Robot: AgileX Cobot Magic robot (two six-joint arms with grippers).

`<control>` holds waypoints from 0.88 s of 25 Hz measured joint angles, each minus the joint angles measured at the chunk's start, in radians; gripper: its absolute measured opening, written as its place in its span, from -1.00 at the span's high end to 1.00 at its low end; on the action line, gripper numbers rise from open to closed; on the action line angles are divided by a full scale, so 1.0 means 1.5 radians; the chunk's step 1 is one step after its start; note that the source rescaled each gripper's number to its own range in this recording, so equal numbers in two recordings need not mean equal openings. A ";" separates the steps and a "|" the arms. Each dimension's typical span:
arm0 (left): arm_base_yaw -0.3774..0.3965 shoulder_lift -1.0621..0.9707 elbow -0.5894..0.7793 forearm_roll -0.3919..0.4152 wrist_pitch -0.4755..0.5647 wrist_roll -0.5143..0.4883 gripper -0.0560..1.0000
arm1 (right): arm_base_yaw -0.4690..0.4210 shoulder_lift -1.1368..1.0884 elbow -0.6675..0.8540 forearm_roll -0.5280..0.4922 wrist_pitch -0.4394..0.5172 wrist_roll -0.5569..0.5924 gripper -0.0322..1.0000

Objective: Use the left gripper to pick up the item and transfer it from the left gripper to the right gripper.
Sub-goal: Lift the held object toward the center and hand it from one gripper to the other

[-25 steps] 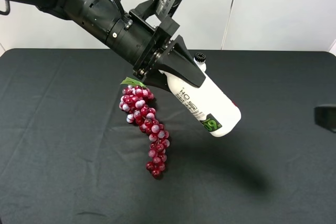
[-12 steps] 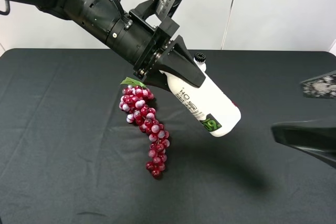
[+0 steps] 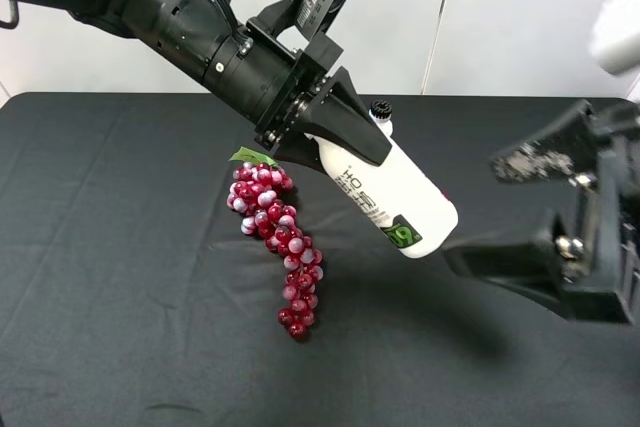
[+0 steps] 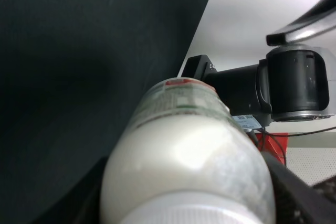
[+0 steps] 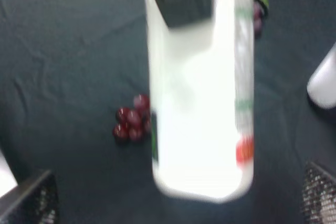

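Observation:
My left gripper (image 3: pixel 345 142) is shut on the neck end of a white plastic bottle (image 3: pixel 392 202) with a white cap and a green label. It holds the bottle tilted in the air, base down toward the right. The bottle fills the left wrist view (image 4: pixel 189 166) and the right wrist view (image 5: pixel 202 93), where it is blurred. My right gripper (image 3: pixel 472 209) is open, just right of the bottle's base, jaws apart above and below it and not touching. Its fingertips (image 5: pixel 31 198) show at the corners of the right wrist view.
A bunch of red plastic grapes (image 3: pixel 275 237) with a green leaf lies on the black tablecloth (image 3: pixel 120 247) under the left arm, and shows in the right wrist view (image 5: pixel 131 121). A white wall stands behind the table.
My right gripper has come in from the right edge toward the bottle's base, jaws open. The left arm and the bottle have not moved.

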 joint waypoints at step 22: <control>0.000 0.000 0.000 -0.044 -0.041 0.001 0.89 | 0.011 0.203 -0.083 -0.025 -0.077 -0.016 -1.00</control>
